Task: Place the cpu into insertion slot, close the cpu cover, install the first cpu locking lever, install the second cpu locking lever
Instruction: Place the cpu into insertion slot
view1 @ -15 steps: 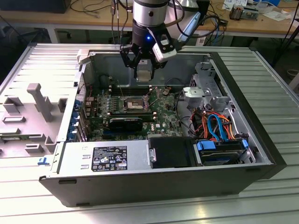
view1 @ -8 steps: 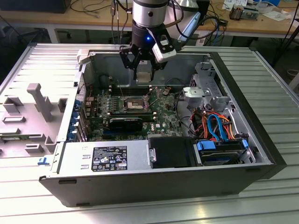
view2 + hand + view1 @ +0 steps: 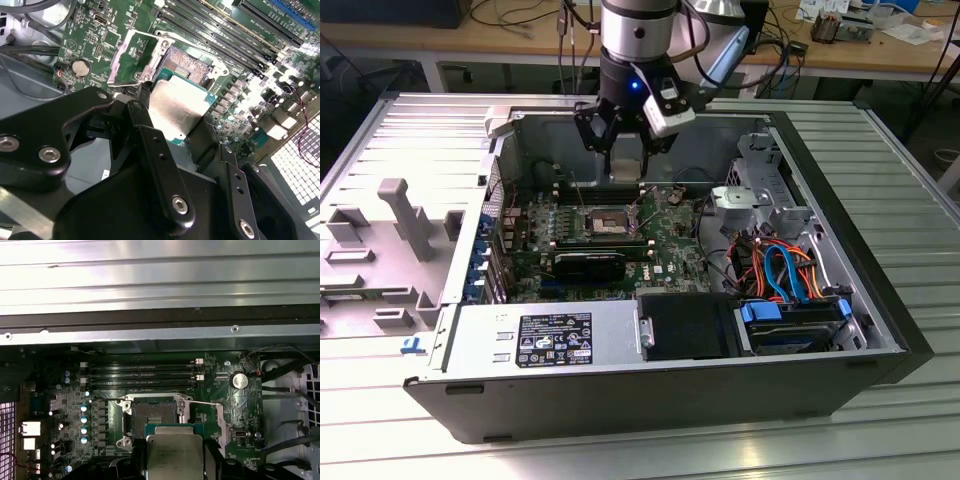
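Note:
My gripper (image 3: pixel 625 165) hangs inside the open computer case, just above the green motherboard (image 3: pixel 665 250). It is shut on the cpu (image 3: pixel 177 107), a flat square chip with a silver top, gripped by two opposite edges between the black fingers (image 3: pixel 145 120). In the first wrist view the cpu (image 3: pixel 174 452) sits in the gripper (image 3: pixel 175 465), held above the board beside the insertion slot (image 3: pixel 152 415). The insertion slot (image 3: pixel 189 64) lies bare, its pin field showing. The cpu cover (image 3: pixel 131 57) is tipped up and open on the coin-battery side. A thin locking lever (image 3: pixel 205 403) sticks out past the socket.
Long memory slots (image 3: pixel 145 375) run beside the socket. A coin battery (image 3: pixel 239 380) sits by the cover. The case's back wall (image 3: pixel 545 150) is close behind the gripper. A power supply (image 3: pixel 550 338), a black drive bay (image 3: pixel 685 325) and blue and orange cables (image 3: pixel 785 265) fill the near side.

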Motion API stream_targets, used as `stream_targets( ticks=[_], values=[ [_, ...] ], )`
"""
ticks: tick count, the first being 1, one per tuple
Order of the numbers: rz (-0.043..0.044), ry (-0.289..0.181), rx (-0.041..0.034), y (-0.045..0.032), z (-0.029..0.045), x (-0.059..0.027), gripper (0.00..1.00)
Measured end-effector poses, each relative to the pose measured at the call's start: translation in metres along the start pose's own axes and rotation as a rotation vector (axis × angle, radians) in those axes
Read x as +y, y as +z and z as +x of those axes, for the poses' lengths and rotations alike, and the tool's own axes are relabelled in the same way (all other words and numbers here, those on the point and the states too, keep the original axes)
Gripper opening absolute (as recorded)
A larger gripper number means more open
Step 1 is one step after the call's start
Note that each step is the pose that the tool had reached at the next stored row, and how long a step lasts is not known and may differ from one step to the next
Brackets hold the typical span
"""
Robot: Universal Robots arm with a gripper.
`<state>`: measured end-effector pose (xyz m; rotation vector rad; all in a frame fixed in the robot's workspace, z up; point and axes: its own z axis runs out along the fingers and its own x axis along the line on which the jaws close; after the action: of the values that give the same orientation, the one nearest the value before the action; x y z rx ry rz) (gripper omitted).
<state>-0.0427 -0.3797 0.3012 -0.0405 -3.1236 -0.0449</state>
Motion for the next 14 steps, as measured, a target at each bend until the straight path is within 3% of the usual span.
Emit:
stream_targets(
  ticks=[3, 14],
  values=[
    [0.0015, 0.000, 0.0000, 0.0031, 0.0001, -0.0003, 0.54],
    [0.0020, 0.003, -0.0001, 0.0035, 0.0001, -0.0007, 0.54]
  ],
)
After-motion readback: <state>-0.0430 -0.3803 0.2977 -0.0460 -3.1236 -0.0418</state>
